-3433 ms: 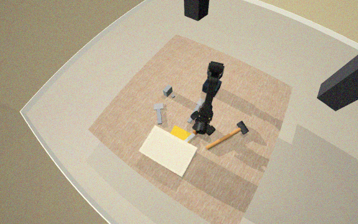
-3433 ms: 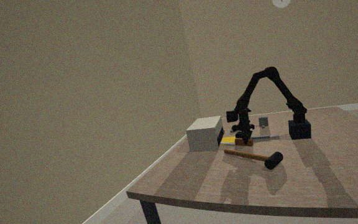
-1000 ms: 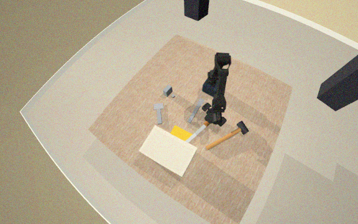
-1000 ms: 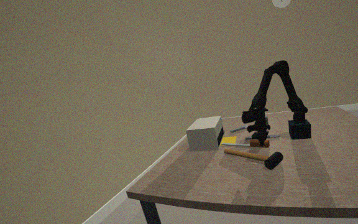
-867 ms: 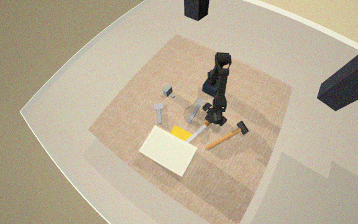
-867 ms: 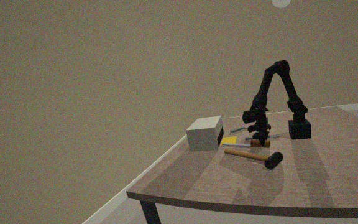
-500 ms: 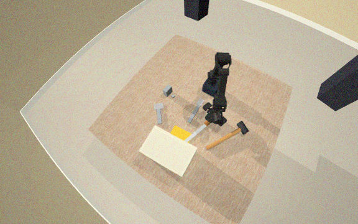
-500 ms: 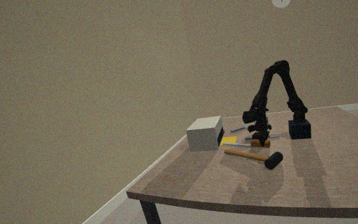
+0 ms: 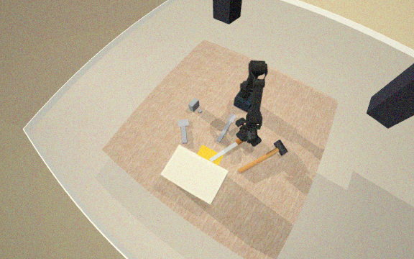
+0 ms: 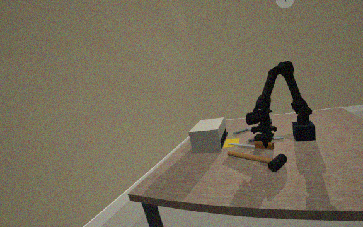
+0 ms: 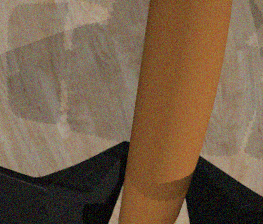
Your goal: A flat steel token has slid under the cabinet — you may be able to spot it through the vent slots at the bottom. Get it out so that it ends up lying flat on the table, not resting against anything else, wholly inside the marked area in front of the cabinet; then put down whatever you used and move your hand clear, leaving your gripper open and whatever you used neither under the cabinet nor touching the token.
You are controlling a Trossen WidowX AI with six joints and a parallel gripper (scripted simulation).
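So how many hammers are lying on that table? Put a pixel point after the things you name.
1 that I can make out: the black-headed hammer [image 9: 259,160] [image 10: 250,156], its wooden handle's end near the white cabinet [image 9: 194,174] [image 10: 205,140]. Another could be hidden under the cabinet.

Top view: high above, looking steeply down, rotated relative to the tabletop [image 9: 178,86] [image 10: 342,176]; far enough for tabletop plus surrounding floor. Exterior: off to one side, farther out, shallow downward angle, wall behind. Both share cabinet [image 9: 194,174] [image 10: 205,140], arm [image 9: 255,102] [image 10: 268,85], mallet [image 9: 259,160] [image 10: 249,156]. Wrist: close-up past gripper fingers onto orange handle [image 9: 240,141] [image 10: 264,145] [image 11: 174,100], tabletop beyond.
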